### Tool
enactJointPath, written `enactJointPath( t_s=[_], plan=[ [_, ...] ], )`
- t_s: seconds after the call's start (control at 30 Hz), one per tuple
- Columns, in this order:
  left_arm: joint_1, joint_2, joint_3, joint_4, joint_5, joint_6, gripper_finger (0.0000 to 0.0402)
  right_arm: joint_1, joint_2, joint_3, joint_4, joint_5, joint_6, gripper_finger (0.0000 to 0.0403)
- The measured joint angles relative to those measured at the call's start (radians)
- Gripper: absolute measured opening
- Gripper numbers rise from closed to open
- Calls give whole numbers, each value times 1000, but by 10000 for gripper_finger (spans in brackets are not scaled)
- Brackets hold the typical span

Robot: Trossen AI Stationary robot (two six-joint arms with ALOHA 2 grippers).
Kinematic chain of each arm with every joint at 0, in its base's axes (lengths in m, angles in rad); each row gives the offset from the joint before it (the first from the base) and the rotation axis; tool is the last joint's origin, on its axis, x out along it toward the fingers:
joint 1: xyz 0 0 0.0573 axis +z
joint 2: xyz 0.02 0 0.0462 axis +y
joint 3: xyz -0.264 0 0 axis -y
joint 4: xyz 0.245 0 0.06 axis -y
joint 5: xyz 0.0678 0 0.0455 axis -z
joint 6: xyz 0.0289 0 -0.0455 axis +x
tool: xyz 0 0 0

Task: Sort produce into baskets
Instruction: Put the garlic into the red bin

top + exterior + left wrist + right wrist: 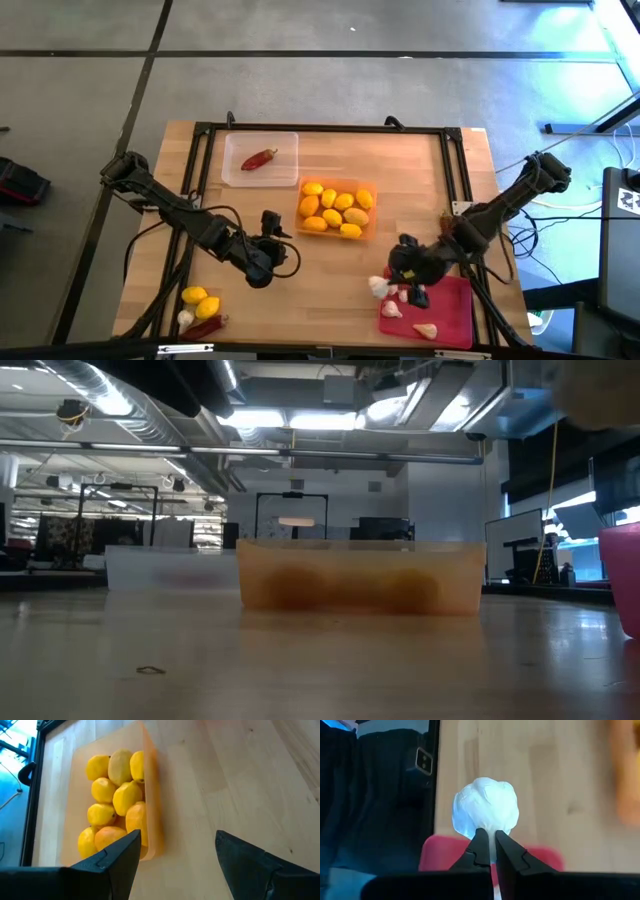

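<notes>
R wrist and high views show right end effector (490, 851) pinching garlic bulb (485, 809).

Yellow lemons (335, 208) in orange tray (372, 188), dark red chili (259, 159) in clear tray (233, 172), white garlic (485, 810) over red-pink tray (458, 312)

No legible text or labels.

Pale matt wooden table (420, 200), translucent orange plastic tray (152, 795), dimpled yellow lemons (117, 790), papery white garlic bulb (485, 810).
</notes>
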State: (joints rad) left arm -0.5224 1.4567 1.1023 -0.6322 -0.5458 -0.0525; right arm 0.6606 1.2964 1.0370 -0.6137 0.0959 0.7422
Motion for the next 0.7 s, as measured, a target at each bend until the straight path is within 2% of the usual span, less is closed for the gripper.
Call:
enactJointPath(
  t_s=[0.27, 0.47, 0.7],
  plan=[
    [2, 0, 0, 0, 0, 2, 251, 156, 0, 0, -107, -11, 362, 5],
    [18, 0, 0, 0, -1, 1, 251, 258, 16, 0, -241, -63, 652, 5],
    [35, 0, 0, -9, -1, -1, 251, 331, 83, 0, -343, -161, 819, 5]
  ],
)
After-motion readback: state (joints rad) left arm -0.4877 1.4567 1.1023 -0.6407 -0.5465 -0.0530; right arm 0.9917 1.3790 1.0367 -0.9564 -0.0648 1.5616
